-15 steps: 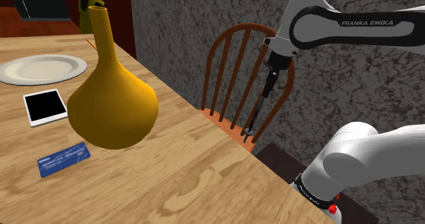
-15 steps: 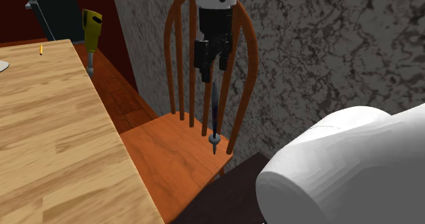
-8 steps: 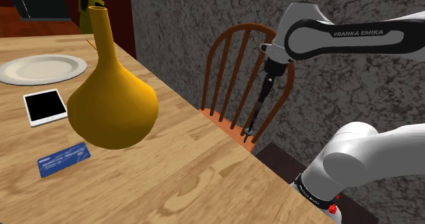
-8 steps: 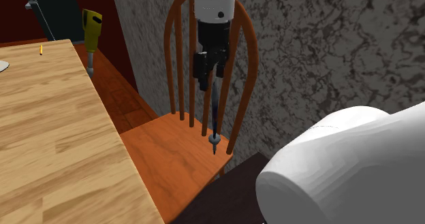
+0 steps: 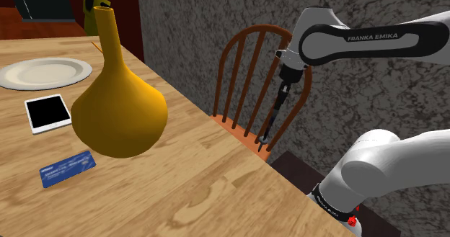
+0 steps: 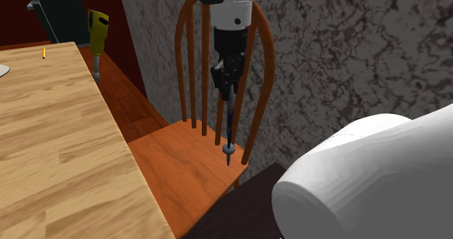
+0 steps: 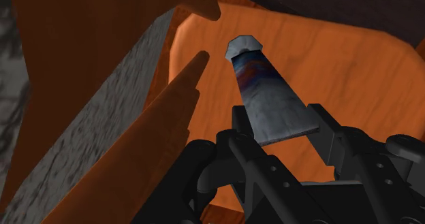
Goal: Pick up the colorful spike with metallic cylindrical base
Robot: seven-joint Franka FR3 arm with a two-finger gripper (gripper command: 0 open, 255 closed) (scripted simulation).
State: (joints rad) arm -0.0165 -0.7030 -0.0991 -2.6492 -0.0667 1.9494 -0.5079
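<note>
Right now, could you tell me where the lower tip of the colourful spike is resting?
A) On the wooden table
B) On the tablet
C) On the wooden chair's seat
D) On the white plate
C: the spike stands upright with its metallic tip on the chair seat, directly beneath the end effector and off the table.

- Soft, even light is falling across the table (image 5: 187, 178) in the shoulder view, making its wood look warm and bright.
- The yellow vase (image 5: 119, 113) is carrying a pale sheen on its upper curve and darkening toward its underside.
- In the second exterior view the white arm (image 6: 363, 179) is glowing brightest, shading to grey along its lower edge.
- The wrist view is looking dimmer: the gripper (image 7: 280, 120) is reading as a near-black mass with faint grey edges, while the spike (image 7: 262, 86) is catching pale light against the bright orange chair seat (image 7: 354, 73).
</note>
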